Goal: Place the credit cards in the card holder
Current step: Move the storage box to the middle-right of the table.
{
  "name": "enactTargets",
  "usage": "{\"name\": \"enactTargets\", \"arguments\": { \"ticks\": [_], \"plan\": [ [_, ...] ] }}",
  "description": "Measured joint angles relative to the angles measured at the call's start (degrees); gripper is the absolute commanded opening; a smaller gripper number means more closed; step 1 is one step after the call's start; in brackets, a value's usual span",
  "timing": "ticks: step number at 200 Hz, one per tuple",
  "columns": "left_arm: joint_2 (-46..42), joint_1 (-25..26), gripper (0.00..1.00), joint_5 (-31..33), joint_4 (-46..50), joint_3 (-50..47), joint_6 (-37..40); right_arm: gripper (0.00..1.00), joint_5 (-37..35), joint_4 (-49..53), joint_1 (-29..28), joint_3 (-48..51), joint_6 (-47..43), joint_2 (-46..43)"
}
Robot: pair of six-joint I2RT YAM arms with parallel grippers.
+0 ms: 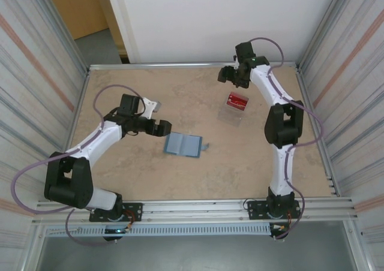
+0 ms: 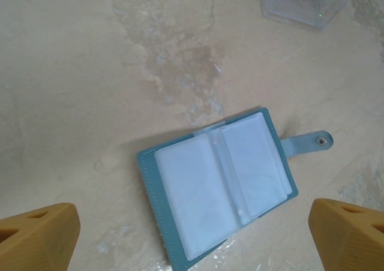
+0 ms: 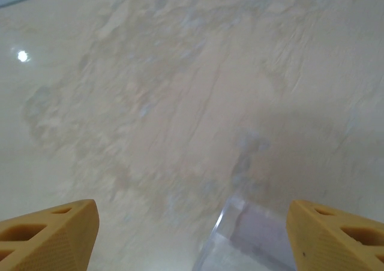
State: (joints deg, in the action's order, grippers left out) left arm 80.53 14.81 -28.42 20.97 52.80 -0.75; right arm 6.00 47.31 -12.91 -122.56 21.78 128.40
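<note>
The card holder (image 1: pixel 183 144) lies open flat on the table, teal outside with pale blue-grey sleeves inside. In the left wrist view the card holder (image 2: pixel 219 184) lies below and between my fingers, its snap tab pointing right. My left gripper (image 1: pixel 162 127) hovers just left of it, open and empty; in its own view the left gripper (image 2: pixel 192 241) has both fingertips at the bottom corners. Red credit cards (image 1: pixel 238 101) sit in a clear plastic case (image 1: pixel 235 108). My right gripper (image 1: pixel 228 74) hangs open behind that case, and under the right gripper (image 3: pixel 192 238) a case corner (image 3: pixel 252 241) shows.
The clear case (image 2: pixel 306 4) also shows at the top of the left wrist view. Metal rails edge the beige table (image 1: pixel 132 181) and corrugated walls stand on both sides. Bare table surface lies in front of the card holder.
</note>
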Motion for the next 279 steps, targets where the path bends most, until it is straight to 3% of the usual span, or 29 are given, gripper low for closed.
{"name": "enactTargets", "arguments": {
  "ticks": [45, 122, 213, 279],
  "plan": [
    [-0.3, -3.5, 0.97, 0.0, 0.0, 0.0, 1.1, 0.71, -2.4, 10.3, 1.0, -23.8, -5.4, 17.7],
    [-0.3, -5.0, 0.97, -0.1, -0.1, -0.1, 1.2, 0.51, -1.2, 18.0, 1.0, -24.0, -7.9, 19.1],
    [-0.4, -5.1, 0.95, -0.5, -0.3, -0.3, 1.2, 0.38, -1.5, 19.0, 2.1, -13.9, -8.3, 15.5],
    [-1.2, -5.0, 0.93, -1.6, -1.2, -1.0, 1.0, 0.39, -1.2, 11.6, 2.4, 15.5, -5.7, -2.7]
  ]
}}
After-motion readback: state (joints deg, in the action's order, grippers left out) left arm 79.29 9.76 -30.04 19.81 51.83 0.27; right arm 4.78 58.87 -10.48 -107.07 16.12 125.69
